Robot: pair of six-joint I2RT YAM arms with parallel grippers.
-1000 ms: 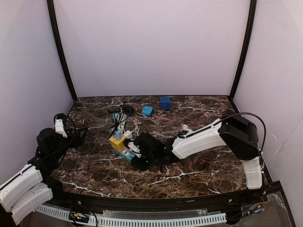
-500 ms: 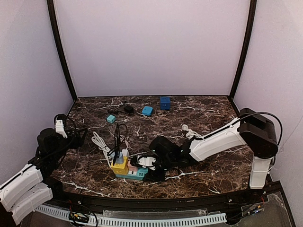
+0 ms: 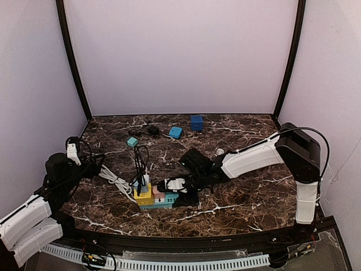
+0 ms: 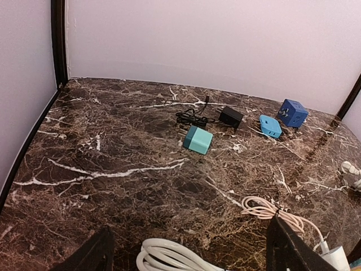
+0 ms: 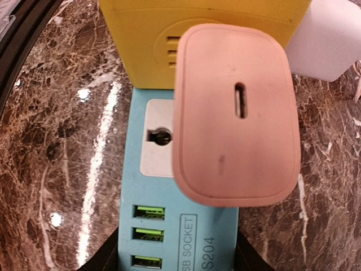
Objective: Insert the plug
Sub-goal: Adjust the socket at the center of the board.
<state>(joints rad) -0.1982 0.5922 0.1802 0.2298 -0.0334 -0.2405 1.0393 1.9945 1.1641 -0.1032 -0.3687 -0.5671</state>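
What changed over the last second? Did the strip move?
Yes. The right gripper, clamped on the power strip, dragged it toward the near table edge, mostly in the first half second. The yellow plug and pink plug rode along, and the white cable trailed. Unchanged: the left gripper is open and parked, and the blue cube is at the back.

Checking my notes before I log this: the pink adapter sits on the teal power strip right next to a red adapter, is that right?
Not quite. The adapter next to the pink adapter on the teal power strip is a yellow adapter, not red; the right wrist view shows it.
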